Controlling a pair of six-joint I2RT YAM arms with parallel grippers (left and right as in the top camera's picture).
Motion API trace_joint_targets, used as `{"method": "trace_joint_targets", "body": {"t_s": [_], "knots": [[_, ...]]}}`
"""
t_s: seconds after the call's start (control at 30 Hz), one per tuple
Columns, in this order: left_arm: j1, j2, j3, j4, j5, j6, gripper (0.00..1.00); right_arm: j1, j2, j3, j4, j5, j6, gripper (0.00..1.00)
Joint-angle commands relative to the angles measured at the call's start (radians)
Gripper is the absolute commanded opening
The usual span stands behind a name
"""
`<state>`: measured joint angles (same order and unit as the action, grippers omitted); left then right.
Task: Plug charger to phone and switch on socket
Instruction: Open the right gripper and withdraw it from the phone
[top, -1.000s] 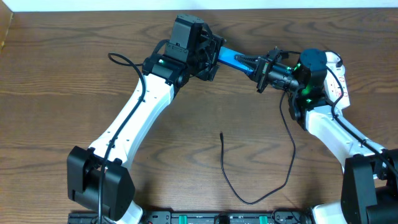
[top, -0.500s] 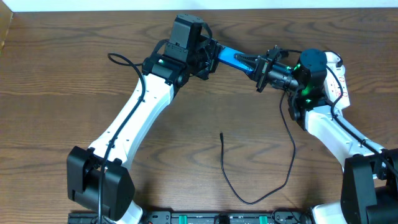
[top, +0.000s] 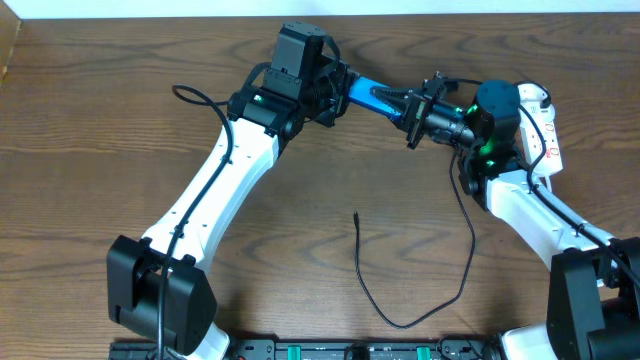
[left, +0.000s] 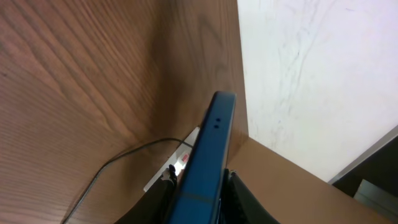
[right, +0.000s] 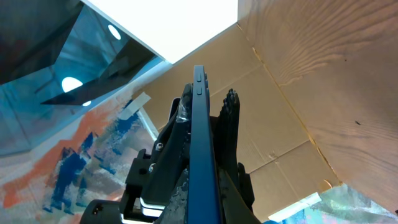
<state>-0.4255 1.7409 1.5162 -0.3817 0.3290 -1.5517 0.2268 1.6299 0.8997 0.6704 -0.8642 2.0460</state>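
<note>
The phone (top: 372, 95) is clenched by right gripper (top: 411, 105), which has edged nearer, with left gripper still closing on it; charger (top: 359, 255) lies well apart.

Phone (top: 372, 95) (slim, blue face, black edge) is up off the surface (top: 120, 150), near the back, its left end between the left claw's still-closing fingers, clamped at its right end by the right claw (top: 410, 105); both wrist views show it almost edge-on. Charger (top: 404, 325) is not in the phone: the thin black cable lies loose on the surface, its small connector tip free at centre, well apart from the phone, looping toward the front edge and back up right toward the socket, far end hidden. Socket (top: 549, 130) — small white strip, red markings — lies flat at far right, partly covered.
</note>
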Motion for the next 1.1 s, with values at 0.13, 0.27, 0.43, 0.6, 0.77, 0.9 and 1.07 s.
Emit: {"method": "trace_joint_targets", "body": {"t_s": [0.13,0.27,0.43,0.6,0.77,0.9,1.07], "knots": [[0.002,0.003,0.005,-0.013,-0.010,0.002,0.13,0.008,-0.008,0.021,0.037,-0.012,0.005,0.01],[0.002,0.003,0.005,-0.013,-0.010,0.003,0.08,0.011,-0.008,0.021,0.037,-0.018,0.005,0.01],[0.002,0.003,0.005,-0.013,-0.010,0.004,0.07,0.011,-0.008,0.021,0.037,-0.023,0.005,0.02],[0.002,0.003,0.005,-0.013,-0.010,0.013,0.08,0.011,-0.008,0.021,0.037,-0.030,0.005,0.09],[0.003,0.003,0.005,-0.013,-0.009,0.023,0.08,0.011,-0.008,0.021,0.037,-0.058,-0.002,0.99],[0.005,0.003,0.005,-0.013,-0.009,0.075,0.08,-0.003,-0.008,0.021,0.037,-0.084,-0.048,0.99],[0.027,0.003,0.005,-0.013,-0.004,0.148,0.07,-0.045,-0.008,0.021,0.036,-0.142,-0.216,0.99]]}}
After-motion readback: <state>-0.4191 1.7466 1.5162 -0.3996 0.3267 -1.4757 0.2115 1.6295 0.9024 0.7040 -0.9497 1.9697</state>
